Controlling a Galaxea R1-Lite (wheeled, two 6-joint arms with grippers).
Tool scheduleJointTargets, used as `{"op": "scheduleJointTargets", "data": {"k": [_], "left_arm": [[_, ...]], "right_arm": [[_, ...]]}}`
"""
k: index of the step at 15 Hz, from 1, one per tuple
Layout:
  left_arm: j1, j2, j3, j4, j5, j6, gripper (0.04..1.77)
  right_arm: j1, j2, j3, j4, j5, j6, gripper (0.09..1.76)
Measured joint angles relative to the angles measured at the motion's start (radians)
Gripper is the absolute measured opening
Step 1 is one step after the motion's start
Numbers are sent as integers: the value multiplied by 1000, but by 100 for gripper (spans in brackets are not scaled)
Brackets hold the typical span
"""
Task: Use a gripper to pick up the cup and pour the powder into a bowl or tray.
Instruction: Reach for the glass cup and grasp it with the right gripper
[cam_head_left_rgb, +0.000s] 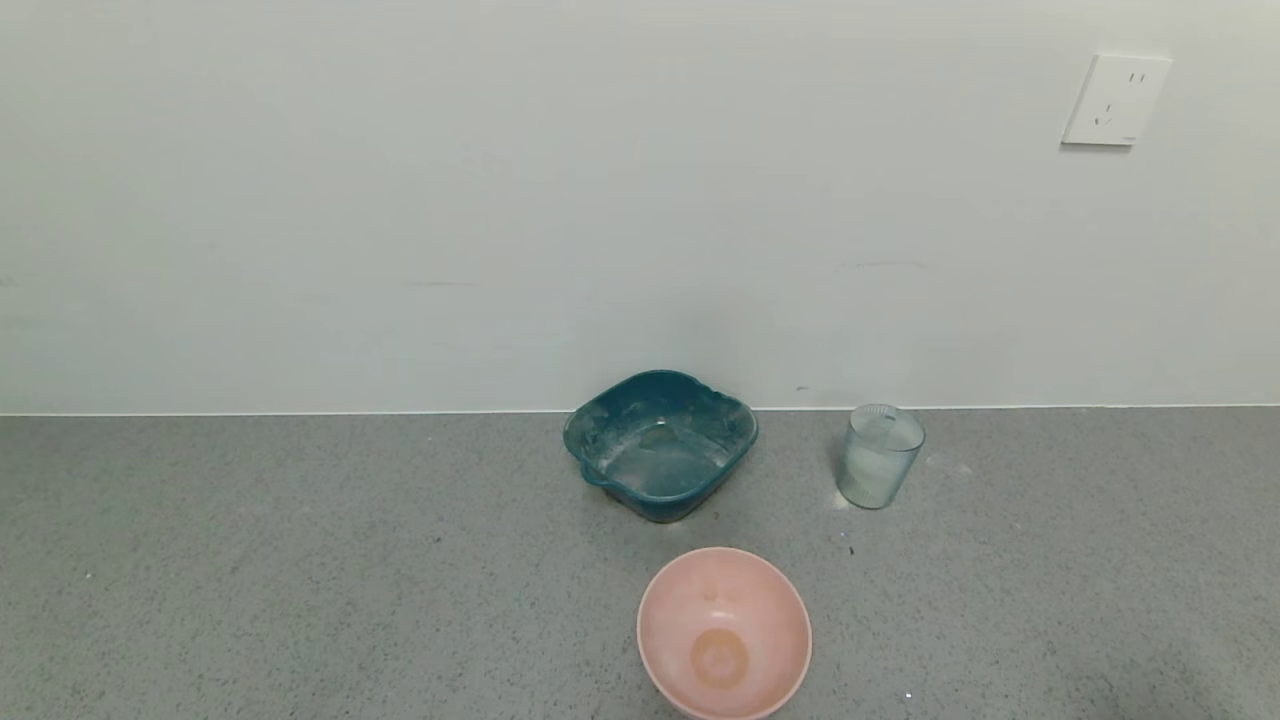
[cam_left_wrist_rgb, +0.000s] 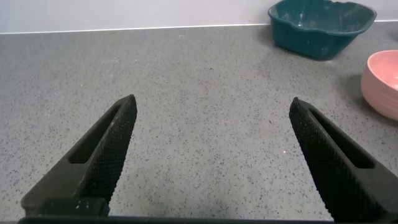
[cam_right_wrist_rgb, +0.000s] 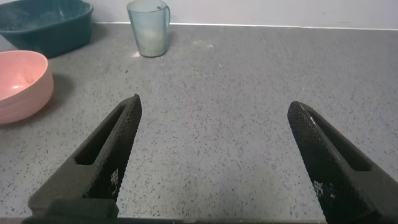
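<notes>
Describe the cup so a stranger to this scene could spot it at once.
Start at the white wall behind the grey countertop and find the dark teal basin at its foot. On the robot's right of that basin, apart from it, stands the cup, upright near the wall. It is the only clear, ribbed vessel, taller and narrower than the basin and the pink bowl, with white powder inside.

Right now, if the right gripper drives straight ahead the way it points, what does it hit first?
Probably nothing but bare countertop. The open right gripper has the cup off toward one finger's side, so it would likely pass beside it; depth is unclear.
</notes>
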Motion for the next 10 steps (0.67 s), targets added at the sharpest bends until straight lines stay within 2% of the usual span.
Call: {"op": "scheduleJointTargets", "data": {"k": [3,6,10], "left_arm": [[0,0,0,0,0,0,176],[0,0,0,0,0,0,176],[0,0,0,0,0,0,176]], "right_arm": [[0,1,-8,-2,1,1,171],[3,42,-139,17,-1,8,171],[3,221,-340,18,-2,8,171]]}}
